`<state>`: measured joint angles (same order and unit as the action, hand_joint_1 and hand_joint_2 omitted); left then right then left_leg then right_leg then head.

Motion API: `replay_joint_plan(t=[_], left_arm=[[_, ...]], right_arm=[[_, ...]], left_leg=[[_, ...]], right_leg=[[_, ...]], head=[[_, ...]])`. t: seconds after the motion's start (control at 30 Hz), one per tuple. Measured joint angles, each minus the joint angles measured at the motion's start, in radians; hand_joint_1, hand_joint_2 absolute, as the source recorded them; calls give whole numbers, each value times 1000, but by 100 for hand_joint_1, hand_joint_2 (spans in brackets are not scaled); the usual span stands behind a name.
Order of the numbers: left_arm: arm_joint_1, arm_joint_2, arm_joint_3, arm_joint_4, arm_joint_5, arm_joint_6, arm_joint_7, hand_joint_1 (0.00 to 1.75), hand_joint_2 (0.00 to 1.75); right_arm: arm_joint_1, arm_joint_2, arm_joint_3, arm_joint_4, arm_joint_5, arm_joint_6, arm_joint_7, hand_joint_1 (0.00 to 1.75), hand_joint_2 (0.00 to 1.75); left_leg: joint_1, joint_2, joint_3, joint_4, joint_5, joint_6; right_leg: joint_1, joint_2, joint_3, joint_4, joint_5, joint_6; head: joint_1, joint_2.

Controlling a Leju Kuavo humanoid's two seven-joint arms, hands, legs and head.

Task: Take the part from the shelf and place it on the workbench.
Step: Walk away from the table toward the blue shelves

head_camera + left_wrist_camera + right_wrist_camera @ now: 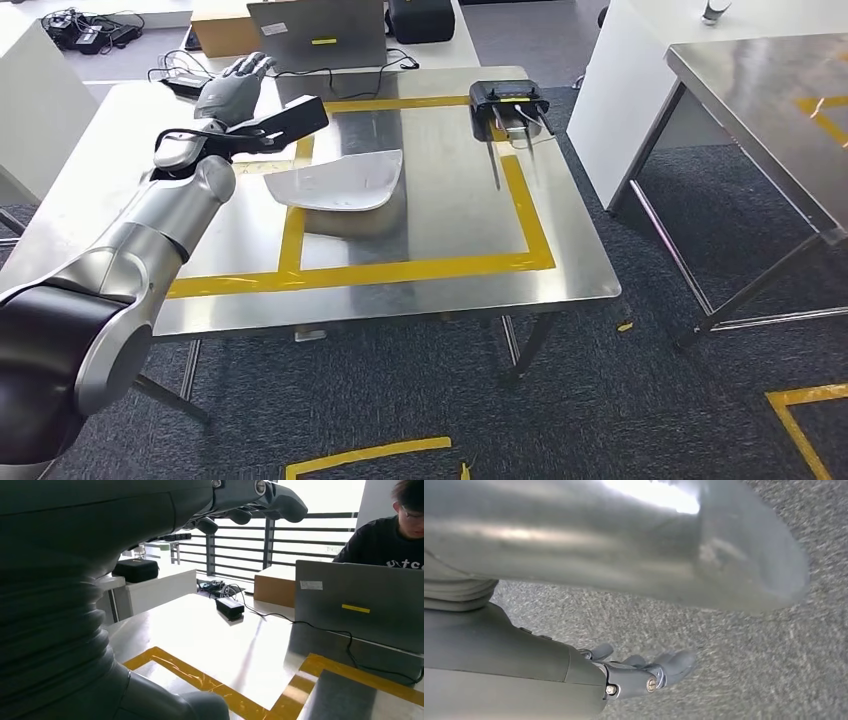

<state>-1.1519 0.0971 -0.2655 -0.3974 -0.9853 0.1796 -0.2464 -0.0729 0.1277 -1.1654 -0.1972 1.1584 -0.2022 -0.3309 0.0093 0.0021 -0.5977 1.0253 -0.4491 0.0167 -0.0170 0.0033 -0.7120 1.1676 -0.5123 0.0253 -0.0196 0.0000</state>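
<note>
The white curved part (337, 181) lies on the steel workbench (450, 225), across the left line of the yellow tape rectangle. My left hand (235, 84) hovers beyond the part's far left corner, fingers spread, holding nothing and clear of the part. In the left wrist view its dark fingers (250, 497) reach out over the bench top (225, 650), empty. My right hand (644, 672) hangs at my side above the grey carpet, fingers loosely extended with nothing in them.
A black device with metal probes (510, 102) sits at the bench's far right. A laptop (318, 35), a cardboard box (220, 30) and a black power adapter (230, 607) stand behind. A person (390, 537) sits by the laptop. A second steel table (760, 90) stands to the right.
</note>
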Motion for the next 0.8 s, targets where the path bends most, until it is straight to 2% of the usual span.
replay_joint_plan(t=[0.03, 0.07, 0.1, 0.13, 0.17, 0.23, 0.27, 0.3, 0.33, 0.4, 0.43, 0.47, 0.53, 0.57, 0.6, 0.63, 0.67, 0.7, 0.73, 0.77, 0.8], left_arm=[[1, -2, 0, 0, -1, 0, 0, 0, 175], [2, -4, 0, 0, -2, 0, 0, 0, 175], [4, -5, 0, 1, -3, 0, 0, 0, 175], [5, -6, 0, 1, -4, 0, 0, 0, 175], [5, -7, 0, 1, -4, 0, 0, 0, 175], [5, -8, 0, -1, -4, 0, 0, 0, 175], [5, -8, 0, -1, -4, 0, 0, 0, 175], [5, -8, 0, 0, -4, 0, 0, 0, 175], [5, -9, 0, 0, -4, 0, 0, 0, 175], [5, -10, 0, 0, -4, 0, 0, 0, 175], [4, -10, -1, 0, -4, 0, 0, 0, 175], [4, -9, -1, 0, -4, 0, 0, 0, 175], [4, -8, -1, 1, -4, 0, 0, 0, 175], [5, -8, -1, 2, -4, -1, 0, 0, 175], [6, -8, -1, 3, -4, -2, 0, 0, 175], [7, -8, -1, 4, -4, -4, 0, 0, 175], [7, -8, -1, 4, -4, -5, 0, 0, 175], [7, -9, -1, 5, -4, -6, 0, 0, 175], [5, -9, -1, 5, -4, -7, 0, 0, 175], [4, -10, -1, 4, -4, -8, -1, 0, 175], [2, -11, -2, 3, -4, -8, -2, 0, 175]], right_arm=[[0, 0, 0, 0, 0, -1, -1, 0, 0], [0, 0, 0, 0, 0, -1, -1, 0, 0], [0, 0, 0, 0, 0, -2, -1, 0, 0], [0, 0, 0, 0, 0, -2, -1, 0, 0], [-1, 0, 0, 0, 0, -2, -1, 0, 0], [-2, -2, 0, 0, 0, -3, -2, 0, 0], [-2, -3, 0, 0, 0, -3, -2, 0, 0], [-3, -4, 0, 0, 0, -4, -2, 0, 0], [-2, -4, 0, 0, 0, -4, -2, 0, 0], [-3, -5, 0, 0, 0, -5, -2, 0, 0], [-3, -5, 0, 0, 0, -5, -2, 0, 0], [-4, -4, 0, 0, 0, -5, -2, 0, 0], [-3, -4, 0, 0, 1, -5, -1, 0, 0], [-3, -4, 0, 0, 1, -5, 0, 0, 0], [-3, -3, 0, 0, 1, -5, 0, 0, 0], [-3, -2, 0, 0, 1, -5, 1, 0, 0], [-3, -2, 0, 0, 1, -5, 2, 0, 0], [-3, -1, 0, 0, 1, -5, 2, 0, 0], [-3, -1, 0, -1, 1, -5, 2, 0, 0], [-4, -2, 0, -1, 1, -5, 2, 0, 0], [-4, -2, 0, -1, 1, -5, 2, 0, 0]], left_leg=[[-1, 0, -11, 1, 7, 3], [-3, 0, -21, 3, 13, 5], [-6, 0, -31, 5, 20, 6], [-9, -1, -40, 6, 26, 7], [-12, -1, -47, 7, 32, 7], [-17, 0, -57, 6, 43, 5], [-16, 1, -58, 5, 50, 0], [-14, 3, -60, 2, 56, -5], [-12, 3, -61, -2, 63, -11], [-10, 2, -66, -6, 68, -22], [-10, 0, -73, 6, 50, -27], [-9, -1, -84, 38, 16, -33], [-3, -3, -116, 156, -76, -46], [1, -3, -129, 218, -107, -53], [5, -3, -132, 259, -116, -61], [10, -2, -118, 267, -103, -68], [15, -2, -87, 240, -77, -76], [22, -2, -42, 184, -55, -85], [23, -3, 7, 118, -49, -92], [23, -4, 43, 63, -55, -91], [21, -5, 64, 28, -66, -86]], right_leg=[[0, 0, -24, 69, -39, 2], [1, 0, -38, 125, -64, 2], [2, 0, -37, 149, -71, 1], [4, 0, -15, 131, -61, -3], [7, 0, 28, 75, -39, -11], [18, -2, 122, -69, -7, -35], [25, -4, 149, -115, 4, -43], [30, -5, 160, -138, 8, -49], [34, -7, 159, -141, 18, -51], [30, -7, 155, -162, 37, -57], [26, -9, 152, -171, 49, -62], [20, -11, 146, -180, 62, -65], [15, -13, 126, -183, 82, -68], [12, -13, 114, -182, 91, -65], [8, -14, 101, -181, 100, -62], [4, -15, 87, -178, 109, -57], [-2, -15, 73, -173, 116, -50], [-8, -16, 58, -165, 123, -43], [-13, -16, 43, -156, 129, -34], [-15, -16, 32, -147, 134, -26], [-14, -15, 24, -141, 141, -18]], head=[[3, 0], [6, 0], [8, 0], [10, 0], [12, 0], [15, 0], [15, 0], [16, 0], [18, 0], [23, 0], [24, 0], [25, 0], [25, 0], [24, 0], [25, 0], [25, 0], [25, 0], [24, 0], [23, 0], [20, 0], [19, 0]])
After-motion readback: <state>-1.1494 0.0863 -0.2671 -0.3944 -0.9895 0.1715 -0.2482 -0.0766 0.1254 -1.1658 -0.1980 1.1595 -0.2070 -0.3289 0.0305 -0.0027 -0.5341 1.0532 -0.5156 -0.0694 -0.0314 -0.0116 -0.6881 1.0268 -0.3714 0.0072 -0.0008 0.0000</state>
